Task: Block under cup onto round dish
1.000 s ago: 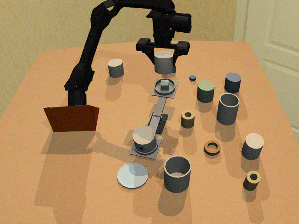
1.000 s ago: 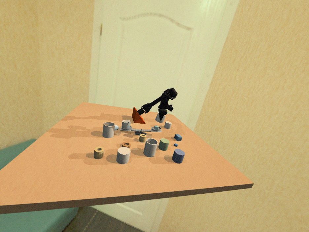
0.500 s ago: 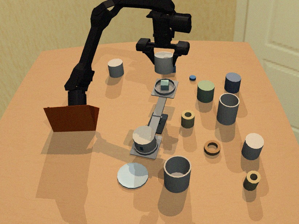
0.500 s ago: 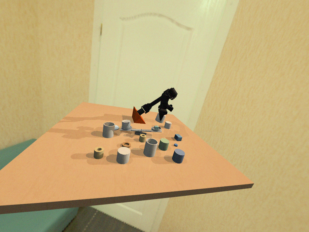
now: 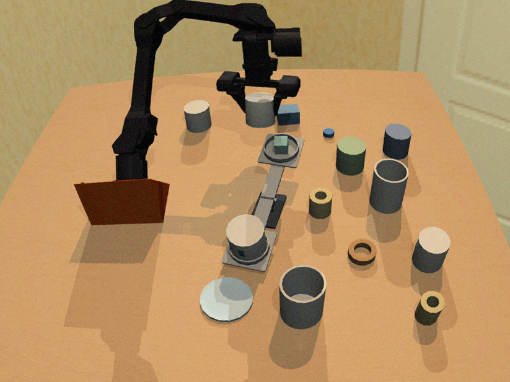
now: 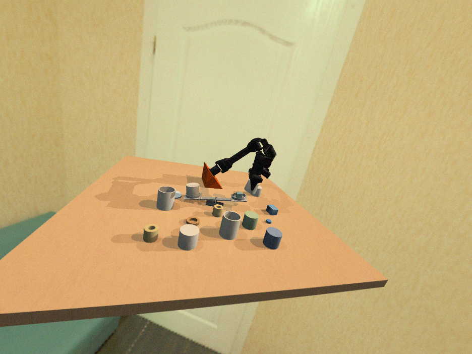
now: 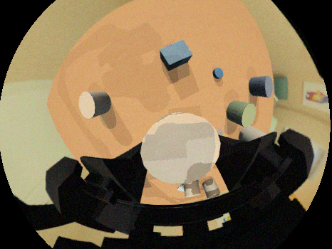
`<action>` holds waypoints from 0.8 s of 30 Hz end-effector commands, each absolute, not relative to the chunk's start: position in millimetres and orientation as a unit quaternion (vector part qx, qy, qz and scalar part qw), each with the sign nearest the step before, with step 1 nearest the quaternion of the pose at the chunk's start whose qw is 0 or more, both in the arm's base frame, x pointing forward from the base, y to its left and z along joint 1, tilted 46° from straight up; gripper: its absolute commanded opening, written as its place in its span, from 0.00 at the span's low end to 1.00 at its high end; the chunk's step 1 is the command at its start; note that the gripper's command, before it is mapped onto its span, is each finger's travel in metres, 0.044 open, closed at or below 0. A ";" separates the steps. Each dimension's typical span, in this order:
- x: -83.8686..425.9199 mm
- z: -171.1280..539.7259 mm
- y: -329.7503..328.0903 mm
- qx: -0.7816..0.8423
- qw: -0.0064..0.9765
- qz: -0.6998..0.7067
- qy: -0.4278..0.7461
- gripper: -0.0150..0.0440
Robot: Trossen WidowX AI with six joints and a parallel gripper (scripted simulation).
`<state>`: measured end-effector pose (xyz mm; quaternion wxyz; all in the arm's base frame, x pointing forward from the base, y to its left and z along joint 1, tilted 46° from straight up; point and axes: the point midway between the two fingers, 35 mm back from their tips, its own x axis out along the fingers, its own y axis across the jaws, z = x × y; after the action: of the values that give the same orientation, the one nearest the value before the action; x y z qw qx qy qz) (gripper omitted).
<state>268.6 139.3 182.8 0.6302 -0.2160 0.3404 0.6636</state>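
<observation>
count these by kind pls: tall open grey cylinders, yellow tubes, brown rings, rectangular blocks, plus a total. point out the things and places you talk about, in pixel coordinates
tall open grey cylinders (image 5: 387, 196) (image 5: 301, 308) (image 6: 165, 199) (image 6: 229, 227) (image 7: 251, 134): 2
short yellow-topped tubes (image 5: 320, 208) (image 5: 427, 314) (image 6: 217, 212) (image 6: 151, 234): 2
flat brown rings (image 5: 362, 260) (image 6: 193, 223): 1
rectangular blocks, one blue (image 5: 288, 116) (image 6: 272, 210) (image 7: 176, 55), one pale teal (image 5: 281, 145) (image 6: 239, 194): 2
total: 7

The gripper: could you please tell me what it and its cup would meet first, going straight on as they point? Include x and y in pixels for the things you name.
Most likely the table top (image 5: 48, 370) (image 6: 228, 270) (image 7: 210, 32), with the rim of the cup (image 5: 260, 112) (image 6: 248, 186) (image 7: 171, 142) touching first, though the cup hides the spot below.
</observation>
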 end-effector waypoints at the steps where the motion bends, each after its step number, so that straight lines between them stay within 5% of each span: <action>1: 238.0 186.1 161.9 -0.211 0.631 0.666 0.339 0.25; 7: 199.5 186.7 184.5 -0.203 0.629 0.672 0.334 0.25; 24: 193.1 160.0 213.0 -0.202 0.629 0.673 0.333 0.25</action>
<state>195.3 207.6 167.2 0.6273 -0.2025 0.3310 0.6752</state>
